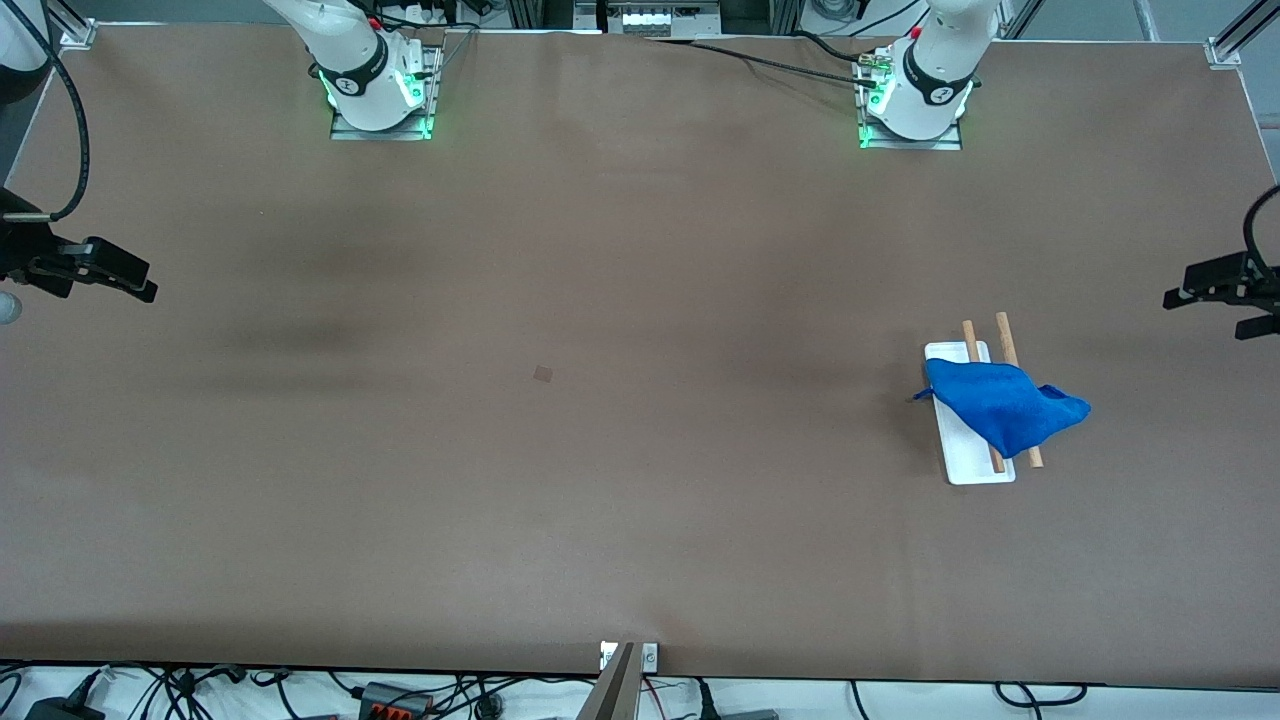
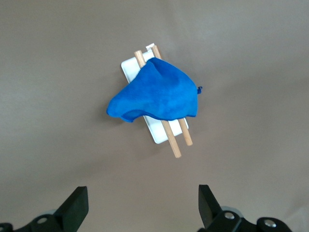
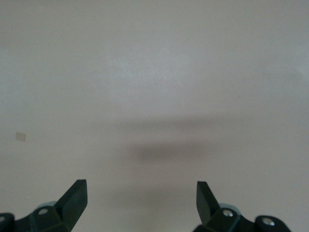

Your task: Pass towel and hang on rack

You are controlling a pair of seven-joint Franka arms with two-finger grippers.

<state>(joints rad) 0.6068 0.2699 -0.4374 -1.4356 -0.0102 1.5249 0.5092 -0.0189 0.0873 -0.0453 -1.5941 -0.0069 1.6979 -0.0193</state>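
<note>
Front view puts the result before you: the bright royal-blue microfibre towel [image 1: 1003, 405] lies draped across the two parallel light-brown wooden rods [image 1: 1003, 395] of the small white rack [image 1: 975, 455], which stands on the brown table [image 1: 560, 450] toward the left arm's end. The cloth covers the middle of both rods and leaves their ends bare; one pointed corner hangs out past the rack toward the table's edge at that end, and a small tip pokes out past the white base toward the table's middle. The flat rectangular base shows bare at its end nearer the front camera.

You see the left gripper [image 1: 1222, 297] at the frame's edge, held up in the air above the table's left-arm end, well apart from the rack. Its wrist view shows the black fingers [image 2: 75, 208] spread wide with nothing between them, and the towel [image 2: 157, 94] on the rack [image 2: 159, 133] lies below.

Your right gripper [image 1: 118, 275] waits over the table's other end (well apart from the rack), its fingers [image 3: 75, 195] likewise parted and empty above bare table. A small square mark [image 1: 543, 373] sits on the tabletop near the middle.
</note>
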